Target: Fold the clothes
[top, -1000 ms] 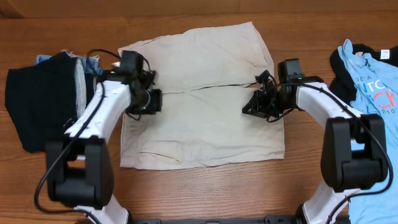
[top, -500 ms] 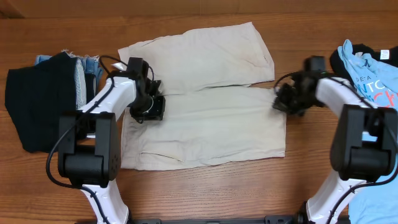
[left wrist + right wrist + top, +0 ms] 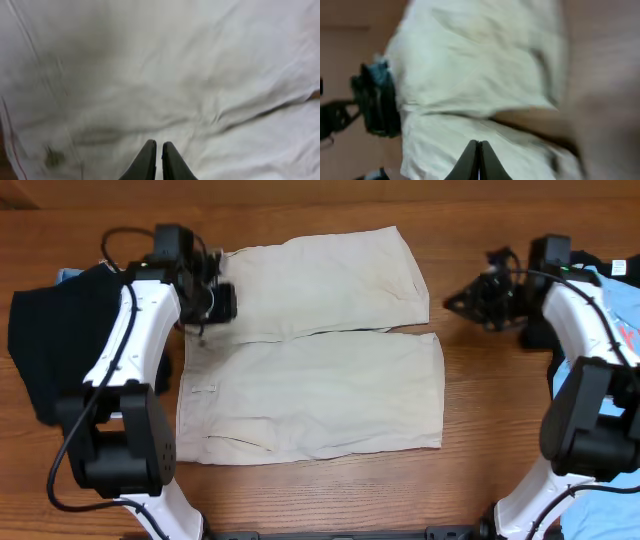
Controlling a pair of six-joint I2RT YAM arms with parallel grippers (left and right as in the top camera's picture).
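Overhead, beige shorts [image 3: 310,370] are lying spread flat on the table [image 3: 320,495]. Closed and empty, the left gripper [image 3: 159,145] and right gripper [image 3: 478,144] are hovering above

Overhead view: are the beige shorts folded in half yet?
No, the shorts lie spread flat on the table, both legs showing side by side.

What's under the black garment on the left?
Blue denim peeks out past the black garment at its top edge. Everything else beneath is covered.
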